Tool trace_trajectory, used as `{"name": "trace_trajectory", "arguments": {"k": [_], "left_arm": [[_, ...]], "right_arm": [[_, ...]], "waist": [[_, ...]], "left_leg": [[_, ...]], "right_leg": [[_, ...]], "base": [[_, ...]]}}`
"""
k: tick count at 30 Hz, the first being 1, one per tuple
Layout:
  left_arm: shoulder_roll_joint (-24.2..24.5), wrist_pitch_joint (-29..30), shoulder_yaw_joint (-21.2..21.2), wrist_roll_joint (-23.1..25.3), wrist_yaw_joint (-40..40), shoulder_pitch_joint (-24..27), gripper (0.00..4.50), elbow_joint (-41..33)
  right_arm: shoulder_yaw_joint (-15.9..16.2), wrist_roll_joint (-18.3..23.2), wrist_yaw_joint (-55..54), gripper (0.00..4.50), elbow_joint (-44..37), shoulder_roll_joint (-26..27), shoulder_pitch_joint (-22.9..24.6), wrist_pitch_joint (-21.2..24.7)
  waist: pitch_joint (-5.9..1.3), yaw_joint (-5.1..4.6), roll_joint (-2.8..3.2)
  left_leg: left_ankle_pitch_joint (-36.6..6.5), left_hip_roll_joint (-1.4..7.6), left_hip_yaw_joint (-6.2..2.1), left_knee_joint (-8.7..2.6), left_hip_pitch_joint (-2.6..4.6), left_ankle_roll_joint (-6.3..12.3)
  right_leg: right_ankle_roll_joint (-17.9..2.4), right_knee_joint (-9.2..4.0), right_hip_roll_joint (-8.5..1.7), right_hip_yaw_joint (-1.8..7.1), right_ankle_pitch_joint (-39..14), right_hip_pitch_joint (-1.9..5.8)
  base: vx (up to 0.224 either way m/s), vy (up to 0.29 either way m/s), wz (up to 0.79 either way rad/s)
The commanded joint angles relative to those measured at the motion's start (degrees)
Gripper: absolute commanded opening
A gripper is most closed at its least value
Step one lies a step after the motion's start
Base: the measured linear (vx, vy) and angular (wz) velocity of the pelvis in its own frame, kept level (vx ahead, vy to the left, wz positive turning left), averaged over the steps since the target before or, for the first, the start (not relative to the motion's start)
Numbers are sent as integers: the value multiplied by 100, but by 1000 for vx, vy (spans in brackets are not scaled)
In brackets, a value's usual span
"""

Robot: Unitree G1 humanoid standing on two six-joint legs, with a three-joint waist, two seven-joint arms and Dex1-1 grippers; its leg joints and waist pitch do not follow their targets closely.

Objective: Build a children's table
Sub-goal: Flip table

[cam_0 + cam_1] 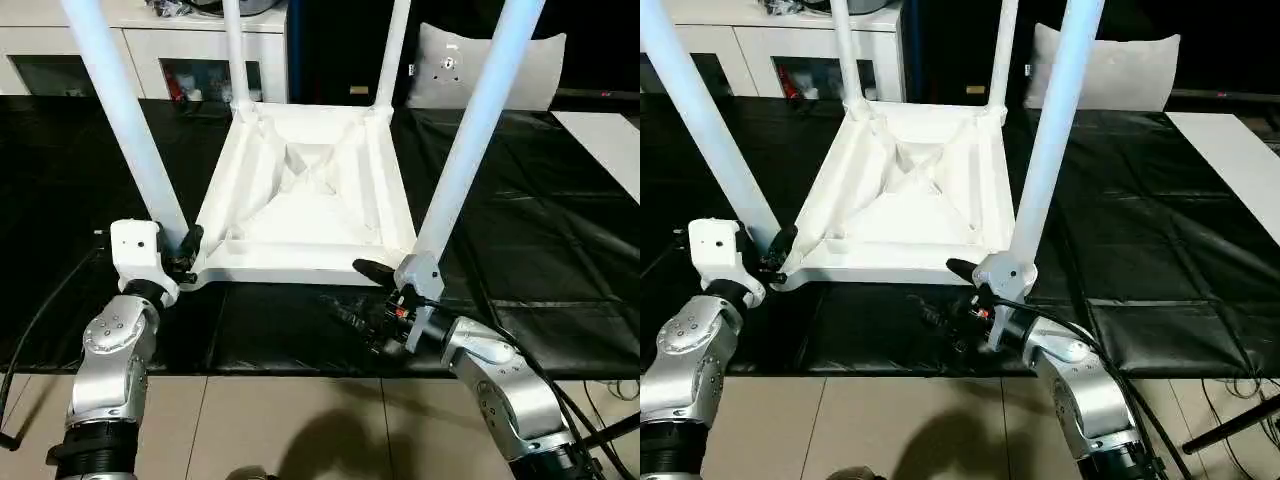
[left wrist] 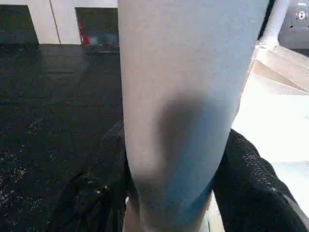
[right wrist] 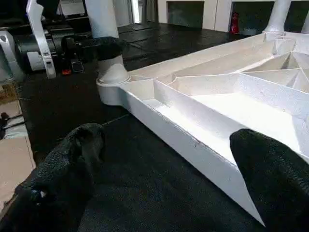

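Upside down on the black-covered work surface point(image 1: 560, 250), the white ribbed plastic tabletop point(image 1: 300, 215) with four tapered tube legs looks light, stiff and slick, best held low by a leg, where the left gripper point(image 1: 186, 252) clamps the near-left leg point(image 1: 130, 120) while the right gripper point(image 1: 362, 290) gapes empty.

We see even, bright overhead light glaring off the white tabletop point(image 1: 300, 190) and sheening the black cover point(image 1: 560, 230), while the close leg point(image 2: 183, 111) in the left wrist view is soft, shadowed and unfocused.
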Motion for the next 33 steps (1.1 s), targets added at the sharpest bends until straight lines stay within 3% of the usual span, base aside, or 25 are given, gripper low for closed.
{"name": "trace_trajectory", "arguments": {"k": [1, 9, 14, 19, 26, 33], "left_arm": [[-183, 346, -142, -239, -68, 43, 202, -94], [-842, 1277, 153, -1176, 236, 186, 202, -621], [-1351, 2088, 712, -1934, 695, 183, 202, -865], [-1513, 2449, 878, -2200, 822, 219, 202, -1015], [-1621, 2959, 800, -2472, 823, 320, 202, -1332], [-1570, 3112, 699, -2520, 858, 310, 202, -1393]], "right_arm": [[-31, -12, -49, 450, 76, -19, -85, 57], [-31, -35, -140, 450, 27, 19, -20, 69], [-34, 11, -140, 450, -2, 13, 6, 90], [-84, 64, -200, 450, -25, 23, 16, 118], [-507, 166, -853, 450, 326, 361, -181, 194], [-829, 658, -878, 450, 670, 708, -489, 292]], "waist": [[-281, 1, 9], [-280, 28, -41], [-263, 27, -67], [-259, 15, -61], [-258, -3, -61], [-268, -7, -43]], "left_leg": [[-895, 621, -247, -520, 55, 256], [-672, 599, -203, -492, 28, 356], [-669, 580, -166, -476, 18, 394], [-756, 579, -176, -489, 33, 379], [-723, 581, -175, -509, 50, 334], [-691, 591, -172, -512, 61, 325]], "right_leg": [[-815, -412, -887, 507, -1033, 212], [-772, -413, -878, 510, -1141, 215], [-773, -449, -877, 507, -1411, 203], [-622, -493, -847, 508, -1626, 185], [-638, -477, -843, 520, -1514, 173], [-660, -461, -843, 519, -1357, 177]], "base": [[0, 0, 0], [0, 0, 0], [0, 0, 0], [0, 0, 0], [0, 0, 0], [0, 0, 0]]}}
